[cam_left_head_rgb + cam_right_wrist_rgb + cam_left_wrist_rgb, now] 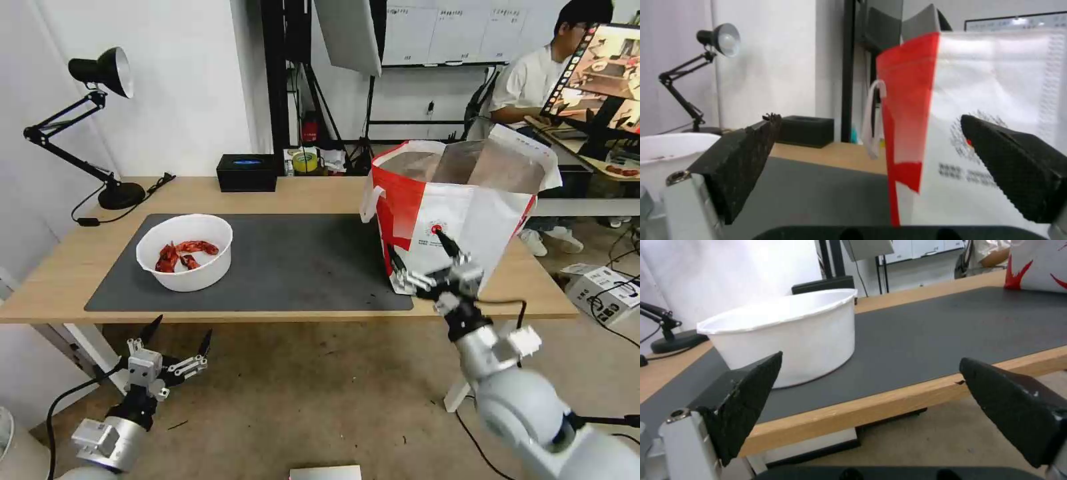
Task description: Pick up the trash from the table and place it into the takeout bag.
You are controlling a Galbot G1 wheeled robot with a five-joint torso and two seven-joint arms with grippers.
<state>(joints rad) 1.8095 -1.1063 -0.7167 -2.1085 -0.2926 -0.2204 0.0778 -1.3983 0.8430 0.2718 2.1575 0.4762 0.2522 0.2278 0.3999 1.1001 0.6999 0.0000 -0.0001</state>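
- One long light-wood table [300, 193] on white legs carries one large dark grey mat [293, 260] that covers most of its middle and reaches close to the near edge.
- One white round bowl [185, 252] stands on the mat near its left end, upright, with several red food scraps [183, 253] lying inside; it is the single piece of trash seen on the tabletop.
- One large boxy white-and-red takeout bag [460, 213] stands upright toward the table's right end, partly on the mat's right edge; its mouth gapes open, showing silver foil lining, and one white handle [371, 200] hangs on its left side. One small round red logo [436, 229] marks its near face.
- One black rectangular box [247, 172] sits at the far edge of the table, near the middle.
- One black desk lamp [100, 120] stands at the far left corner, its cord trailing along the wood.
- The left gripper [179, 340] is held slightly above table height in front of the table's near edge, before the bowl's end of the mat; its two dark fingers are spread wide with nothing between them.
- The right gripper [421, 257] is raised at the near edge, just before the bag's near face; its two fingers stand wide apart and grasp nothing.
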